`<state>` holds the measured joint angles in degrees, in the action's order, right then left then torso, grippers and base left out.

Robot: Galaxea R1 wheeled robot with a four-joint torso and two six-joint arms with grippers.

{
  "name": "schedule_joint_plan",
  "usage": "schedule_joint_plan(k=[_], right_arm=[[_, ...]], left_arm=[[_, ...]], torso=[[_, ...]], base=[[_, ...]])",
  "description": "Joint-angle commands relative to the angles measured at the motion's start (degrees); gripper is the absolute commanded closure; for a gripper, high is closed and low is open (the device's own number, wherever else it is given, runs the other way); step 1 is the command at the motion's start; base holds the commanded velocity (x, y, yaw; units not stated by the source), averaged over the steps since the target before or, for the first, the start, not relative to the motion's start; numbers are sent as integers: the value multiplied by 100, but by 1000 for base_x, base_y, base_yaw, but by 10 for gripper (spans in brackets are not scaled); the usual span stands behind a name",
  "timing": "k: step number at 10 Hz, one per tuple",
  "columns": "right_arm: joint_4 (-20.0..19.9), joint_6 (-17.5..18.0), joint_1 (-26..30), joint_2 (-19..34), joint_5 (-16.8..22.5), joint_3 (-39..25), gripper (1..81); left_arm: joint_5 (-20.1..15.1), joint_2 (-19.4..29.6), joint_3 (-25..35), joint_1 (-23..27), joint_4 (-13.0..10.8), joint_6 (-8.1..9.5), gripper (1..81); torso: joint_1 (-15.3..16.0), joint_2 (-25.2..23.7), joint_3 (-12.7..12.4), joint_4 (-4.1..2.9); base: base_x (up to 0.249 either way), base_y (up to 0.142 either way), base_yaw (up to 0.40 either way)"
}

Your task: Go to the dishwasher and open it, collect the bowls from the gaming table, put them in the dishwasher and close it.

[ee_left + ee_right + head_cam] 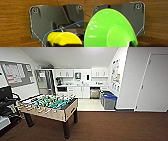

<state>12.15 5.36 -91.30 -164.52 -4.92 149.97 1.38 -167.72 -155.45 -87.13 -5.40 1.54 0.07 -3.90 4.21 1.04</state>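
Robot stands on brown wood floor, facing a kitchenette at the far end of the room. The dishwasher (94, 93) sits in the cabinet run there, steel front dark; whether its door is open cannot be told from this far off. Grey bins (109, 100), one with a blue top, stand just to the side of the dishwasher, toward the robot. A foosball table (48, 107), green field and rods, stands well short of the dishwasher, off the direct line.

Left wrist view: the yellow bowl (64, 39) rides close under the camera, seemingly carried by the left claw — fingers not discernible, so spread or pinching, I cannot tell. Right wrist view: the lime-green bowl (109, 30) likewise sits large against the wrist plate; the right claw's closure is also unreadable.

Judgement: both bowls look collected; the run to the dishwasher remains.

Risks — a smooth plastic bowl could slip from a thin rim hold if the base jolts at the wood-to-tile edge. The bins narrow the approach beside the dishwasher; a wide turn could clip them.
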Motion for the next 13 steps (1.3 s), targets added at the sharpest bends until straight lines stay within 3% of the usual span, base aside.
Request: schedule_joint_plan(k=[1,13], right_arm=[[59,-18,230,40,264,-4,811],[-38,79,238,22,211,172,811]], left_arm=[[-296,36,-55,270,-5,-4,811],[-103,-87,-205,279,162,75,811]], torso=[[0,0,0,0],[0,0,0,0]], base=[[149,0,0],[150,0,0]])
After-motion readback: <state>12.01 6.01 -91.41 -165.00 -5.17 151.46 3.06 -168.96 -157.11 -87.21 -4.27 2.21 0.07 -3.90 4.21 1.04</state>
